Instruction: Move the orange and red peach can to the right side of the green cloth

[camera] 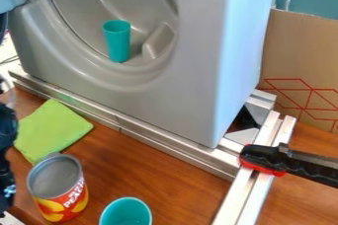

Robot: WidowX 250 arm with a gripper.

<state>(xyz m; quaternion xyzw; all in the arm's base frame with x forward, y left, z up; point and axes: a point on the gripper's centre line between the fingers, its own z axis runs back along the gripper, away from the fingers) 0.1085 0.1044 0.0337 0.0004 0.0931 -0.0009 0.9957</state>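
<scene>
"Where is the claw?"

"The black claw (6, 187) is hanging at the left edge of the scene, at the end of the one robot arm. Whether it is standing open, closing on something or staying closed and empty, I cannot tell."

"What is lying nearest to it?"

"A green cloth (49, 130) and a can (61, 189). Both are resting on the wooden table (168, 187), just to the right of the claw as the camera is seeing it. The can is standing upright, its long axis running up and down, its grey top facing upward. Its label is showing red, orange and yellow. The cloth is lying flat behind it."

"And farther off?"

"A teal cup (125, 212) is sitting to the right of the can, its round mouth facing up. Behind, a grey washing machine (188, 86) is standing on metal rails (158, 142). A second teal cup (117, 41) is standing upright inside its round opening. At the right, a black-and-red clamp (267, 159) is resting across the rails."
</scene>
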